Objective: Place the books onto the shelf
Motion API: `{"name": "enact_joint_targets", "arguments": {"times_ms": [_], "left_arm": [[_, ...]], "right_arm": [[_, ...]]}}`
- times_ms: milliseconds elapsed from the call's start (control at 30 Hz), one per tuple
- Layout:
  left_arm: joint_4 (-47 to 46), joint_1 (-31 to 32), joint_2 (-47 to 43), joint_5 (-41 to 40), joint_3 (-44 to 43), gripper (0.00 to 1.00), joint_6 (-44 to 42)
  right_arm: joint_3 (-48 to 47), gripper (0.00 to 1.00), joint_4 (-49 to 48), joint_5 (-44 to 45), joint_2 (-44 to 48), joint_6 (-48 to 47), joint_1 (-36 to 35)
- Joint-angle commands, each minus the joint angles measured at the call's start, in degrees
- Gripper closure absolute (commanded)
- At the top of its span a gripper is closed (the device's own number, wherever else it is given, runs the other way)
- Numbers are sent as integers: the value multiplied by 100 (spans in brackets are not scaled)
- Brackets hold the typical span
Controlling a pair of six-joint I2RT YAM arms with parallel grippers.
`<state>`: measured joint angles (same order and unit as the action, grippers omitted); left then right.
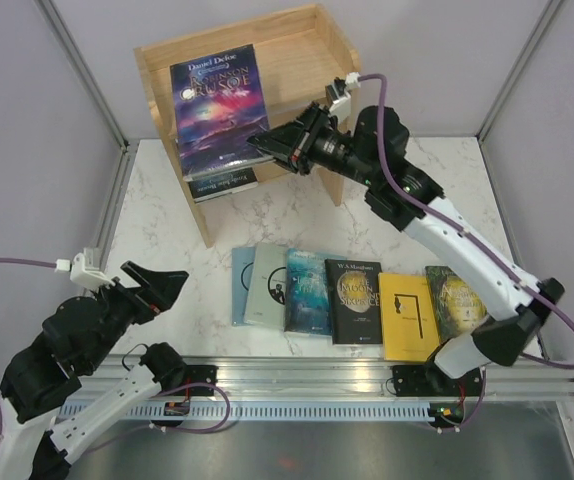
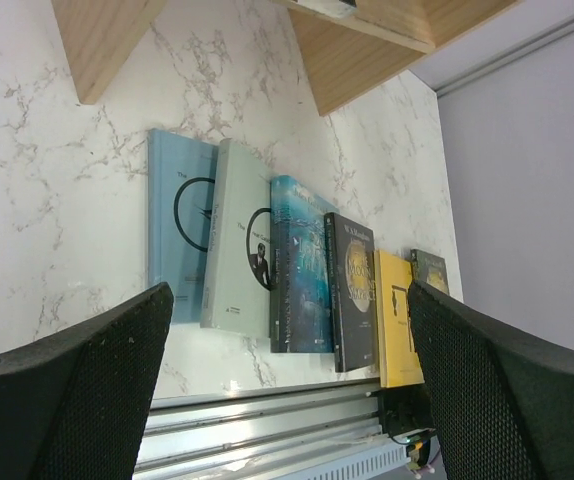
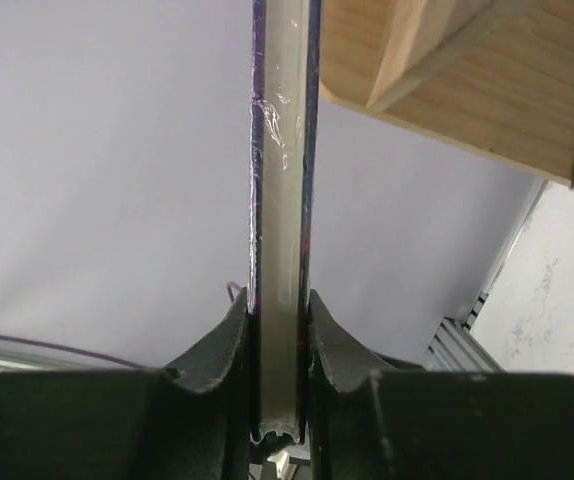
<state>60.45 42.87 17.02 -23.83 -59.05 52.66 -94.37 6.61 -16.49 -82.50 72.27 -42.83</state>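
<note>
Book (image 3: 285,200) edge fills wrist view; overhead shows cover (image 1: 217,110), probably Crusoe.

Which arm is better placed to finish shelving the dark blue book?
Right. The right gripper is shut on the dark blue book, holding it upright at the shelf. The left gripper is open, empty, and hangs near the front edge of the table, away from the shelf.

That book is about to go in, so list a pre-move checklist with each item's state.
1. Right gripper clamped on the dark blue book: ok.
2. Dark blue book resting on a tier of the shelf: cannot tell.
3. Dark blue book clear of the book on the lower tier: cannot tell.
4. Left gripper open, away from the shelf: ok.
5. Six books flat on the table: ok.
</note>
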Motion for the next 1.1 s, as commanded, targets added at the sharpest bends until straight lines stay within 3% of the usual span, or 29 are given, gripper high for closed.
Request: {"name": "enact_joint_targets", "arguments": {"times_ms": [0, 267, 300, 367, 400, 467, 500, 633, 900, 1000, 1067], "left_arm": [[230, 19, -180, -332, -151, 0, -186], [494, 28, -506, -517, -54, 0, -116], [521, 28, -550, -534, -54, 0, -107], [573, 28, -585, -596, -54, 0, -107], [591, 28, -603, -622, -46, 0, -116], [626, 37, -638, -683, -11, 0, -107], [635, 46, -647, -701, -2, 0, -107], [670, 72, -647, -789, 33, 0, -98], [653, 116, -541, -895, 112, 0, -37], [662, 107, -541, -886, 165, 0, -19], [662, 107, -550, -886, 200, 0, -19]], "right_arm": [[-1115, 100, -529, -415, -809, 279, 222], [-3016, 100, -371, -733, -2585, 692, 416], [-3278, 93, -371, -759, -2683, 779, 433], [-3447, 70, -380, -803, -2867, 832, 442], [-3474, 48, -380, -803, -2886, 833, 451], [-3387, 33, -380, -838, -2834, 841, 477], [-3186, 9, -397, -856, -2790, 833, 495], [-2194, 2, -599, -865, -2307, 754, 582], [-601, 2, -854, -952, -1392, 692, 802], [-521, 6, -898, -952, -1304, 692, 820], [-477, 15, -977, -944, -1269, 718, 837]]}}
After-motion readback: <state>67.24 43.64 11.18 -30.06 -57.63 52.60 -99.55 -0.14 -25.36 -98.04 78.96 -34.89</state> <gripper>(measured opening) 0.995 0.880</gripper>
